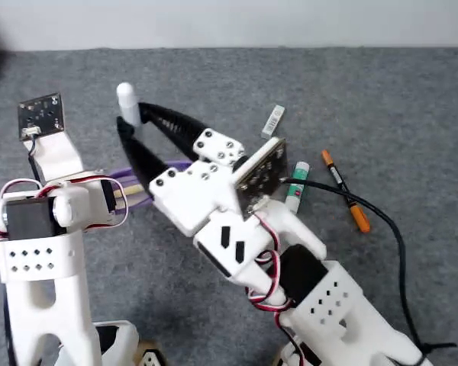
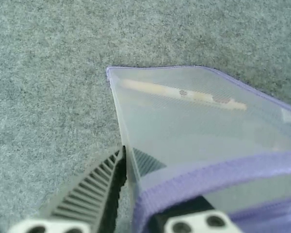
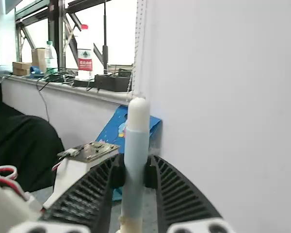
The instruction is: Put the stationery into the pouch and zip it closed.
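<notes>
The pouch (image 2: 184, 126) is pinched by one side edge between the closed fingers of the left gripper (image 2: 128, 167). Its purple zip band is nearest the gripper and its clear body is stretched away over the mat (image 2: 48, 73). A pale stick (image 2: 184, 92) is seen lying crosswise inside it. A pen (image 3: 136, 136) is clamped in the right gripper (image 3: 134, 170) and held about upright, long axis vertical, with the rounded white end on top. From the high view it is held just beyond the pouch.

Off to the side of the right arm, a glue stick (image 1: 296, 187) and an orange pen (image 1: 343, 191) are laid near each other on the grey mat. The pen is slanted and crossed by a black cable (image 1: 382, 221), and a small white tag (image 1: 272, 120) is set farther back.

Behind, a white wall (image 3: 223, 97) is seen. Bottles (image 3: 85, 53) are stood on a window sill (image 3: 63, 85), one red-labelled, its print unreadable.
</notes>
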Action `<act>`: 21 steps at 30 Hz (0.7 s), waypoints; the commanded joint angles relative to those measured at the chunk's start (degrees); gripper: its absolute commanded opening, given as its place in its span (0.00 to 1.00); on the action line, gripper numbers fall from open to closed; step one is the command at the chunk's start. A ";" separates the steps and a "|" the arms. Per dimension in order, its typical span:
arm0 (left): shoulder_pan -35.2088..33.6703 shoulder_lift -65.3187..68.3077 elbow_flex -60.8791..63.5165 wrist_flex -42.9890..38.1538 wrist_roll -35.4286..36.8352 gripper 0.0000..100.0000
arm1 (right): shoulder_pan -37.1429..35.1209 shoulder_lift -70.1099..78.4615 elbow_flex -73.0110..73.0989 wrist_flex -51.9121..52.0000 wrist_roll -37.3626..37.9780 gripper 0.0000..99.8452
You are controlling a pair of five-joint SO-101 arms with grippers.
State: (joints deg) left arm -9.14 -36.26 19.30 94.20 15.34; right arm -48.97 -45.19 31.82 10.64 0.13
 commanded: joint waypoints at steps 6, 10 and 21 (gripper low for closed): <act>0.09 0.00 -1.63 0.09 0.70 0.01 | -0.92 3.82 2.81 -7.52 1.41 0.01; 0.09 0.26 -1.63 0.09 0.70 0.01 | -1.19 6.46 6.68 -14.64 4.40 0.01; 0.09 0.26 -1.63 0.09 0.70 0.01 | -0.92 3.47 9.32 -2.77 7.21 0.20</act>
State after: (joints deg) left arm -8.97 -36.26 19.30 94.20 15.34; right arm -49.76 -38.86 41.67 5.19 6.46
